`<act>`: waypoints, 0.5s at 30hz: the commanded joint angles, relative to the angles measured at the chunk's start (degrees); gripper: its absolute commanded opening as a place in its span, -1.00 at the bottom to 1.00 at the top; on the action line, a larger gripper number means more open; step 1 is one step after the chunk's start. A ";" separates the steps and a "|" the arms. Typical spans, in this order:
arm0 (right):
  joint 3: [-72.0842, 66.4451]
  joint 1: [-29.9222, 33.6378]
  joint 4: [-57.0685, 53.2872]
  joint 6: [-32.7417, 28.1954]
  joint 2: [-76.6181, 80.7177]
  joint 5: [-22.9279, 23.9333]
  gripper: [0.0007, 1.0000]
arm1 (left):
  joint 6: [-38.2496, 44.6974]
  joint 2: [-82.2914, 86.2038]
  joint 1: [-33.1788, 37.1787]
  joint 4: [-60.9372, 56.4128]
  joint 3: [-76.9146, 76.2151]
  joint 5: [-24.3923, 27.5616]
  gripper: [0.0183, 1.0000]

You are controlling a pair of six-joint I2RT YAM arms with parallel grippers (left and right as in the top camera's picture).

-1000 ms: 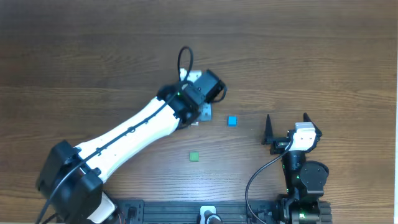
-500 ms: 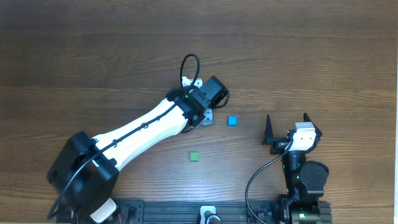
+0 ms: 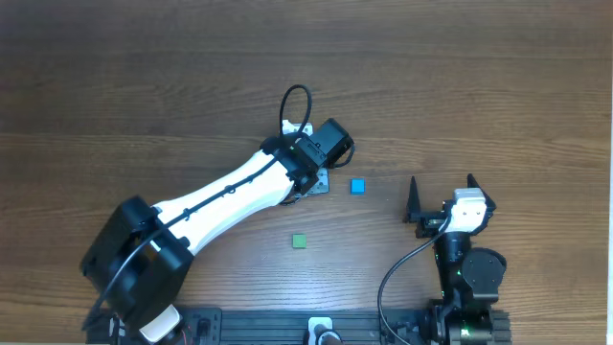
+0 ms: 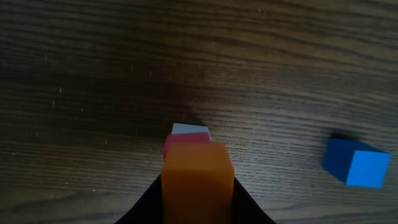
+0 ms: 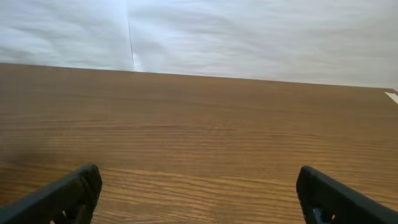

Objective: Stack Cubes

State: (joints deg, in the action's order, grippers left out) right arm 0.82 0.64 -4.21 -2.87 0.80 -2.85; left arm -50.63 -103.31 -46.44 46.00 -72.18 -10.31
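Observation:
My left gripper (image 4: pixel 198 204) is shut on an orange cube (image 4: pixel 198 177). Directly beyond the orange cube a red cube (image 4: pixel 185 139) shows, with a pale grey cube (image 4: pixel 189 129) peeking out behind it; whether the orange one touches them I cannot tell. In the top view the left gripper (image 3: pixel 318 172) is near the table's middle, with the arm reaching in from the lower left. A blue cube (image 3: pixel 357 186) (image 4: pixel 356 163) lies just right of it. A green cube (image 3: pixel 299 241) lies nearer the bases. My right gripper (image 3: pixel 441 199) (image 5: pixel 199 202) stands open and empty at the right.
The wooden table (image 3: pixel 144 86) is bare around the cubes. The left arm's black cable (image 3: pixel 292 101) loops up above its wrist. A white wall (image 5: pixel 249 37) stands beyond the table's far edge in the right wrist view.
The left arm has come down a little, still holding the orange cube. The right arm has not moved.

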 commanded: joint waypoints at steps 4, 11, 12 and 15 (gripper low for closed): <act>-0.52 -0.35 0.15 0.02 -0.46 0.15 0.98 | -0.83 -0.85 0.07 -0.11 0.28 0.39 -0.86; -0.52 -0.35 0.13 0.00 -0.46 0.15 0.98 | -0.85 -0.87 0.07 0.74 0.28 0.68 -0.85; -0.52 -0.35 0.13 0.00 -0.46 0.15 0.98 | -0.85 -0.85 0.07 0.96 0.28 0.68 -0.86; -0.52 -0.35 0.13 0.00 -0.46 0.15 0.98 | -0.85 -0.87 0.07 1.16 0.28 0.74 -0.86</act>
State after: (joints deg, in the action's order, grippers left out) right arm 0.82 0.64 -4.21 -3.01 0.80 -2.85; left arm -50.63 -103.61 -46.44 46.94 -72.18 -9.85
